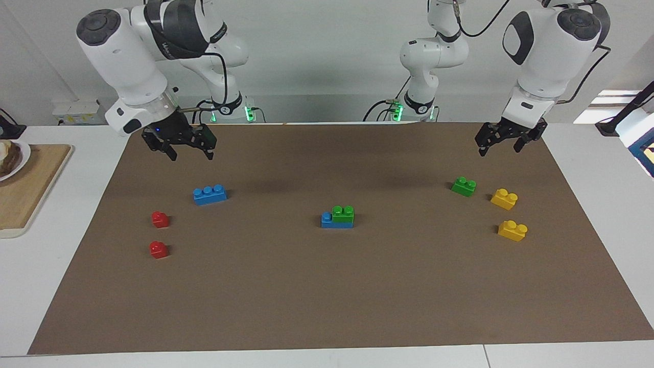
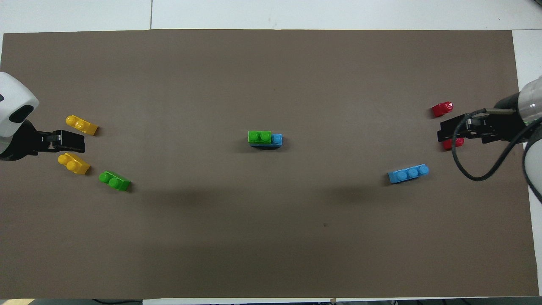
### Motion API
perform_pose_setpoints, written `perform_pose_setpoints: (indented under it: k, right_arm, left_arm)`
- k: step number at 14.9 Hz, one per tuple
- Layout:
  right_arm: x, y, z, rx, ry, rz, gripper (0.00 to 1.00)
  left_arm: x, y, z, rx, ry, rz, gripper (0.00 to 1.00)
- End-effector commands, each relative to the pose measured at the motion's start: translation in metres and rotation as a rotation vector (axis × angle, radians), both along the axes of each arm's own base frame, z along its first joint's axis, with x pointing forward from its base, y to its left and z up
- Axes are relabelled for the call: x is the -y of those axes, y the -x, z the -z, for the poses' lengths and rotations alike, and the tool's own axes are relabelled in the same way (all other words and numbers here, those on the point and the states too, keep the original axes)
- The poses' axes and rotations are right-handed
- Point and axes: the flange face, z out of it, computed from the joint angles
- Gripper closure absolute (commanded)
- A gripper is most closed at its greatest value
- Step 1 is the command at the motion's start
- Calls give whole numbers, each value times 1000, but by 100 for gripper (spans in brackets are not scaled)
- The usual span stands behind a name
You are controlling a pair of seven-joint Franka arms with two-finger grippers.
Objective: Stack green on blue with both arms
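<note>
Green brick (image 1: 343,213) on blue brick (image 1: 329,221), cutting board (image 1: 28,186) facing-view only

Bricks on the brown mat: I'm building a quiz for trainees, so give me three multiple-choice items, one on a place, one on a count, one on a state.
1. Where is the stacked green brick?
A. On a blue brick at the middle of the mat
B. On a yellow brick
C. In the left hand

2. How many red bricks lie on the mat?
A. One
B. Two
C. Four

3. What state are the two hands in?
A. Both open and empty
B. Both shut on bricks
C. One holds a blue brick

Key: 1 A, the stacked green brick sits on a blue brick. 2 B, red bricks number two. 3 A, the left hand and right hand hang open over the mat, holding nothing.
</note>
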Motion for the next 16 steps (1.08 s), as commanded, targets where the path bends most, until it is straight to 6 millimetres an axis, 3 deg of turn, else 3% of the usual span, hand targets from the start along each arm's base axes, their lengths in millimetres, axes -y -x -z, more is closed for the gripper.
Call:
perform_pose_setpoints:
  k: [1,5,8,16]
  right_arm:
    - [33,10,-3,-14,15,-24,0]
    - [41,8,-19,-19,29,-13,0]
    - [43,2,-32,-35,27,-9,0]
    - [48,7,-30,-68,50,1,0]
  left_arm:
    - [-7,2,0,22,32,-12,0]
    - [-8,-7,11,7,35,-20,0]
    - [-8,-7,6,27,67,-68,0]
    - [-3,-9,-19,13,94,-81,0]
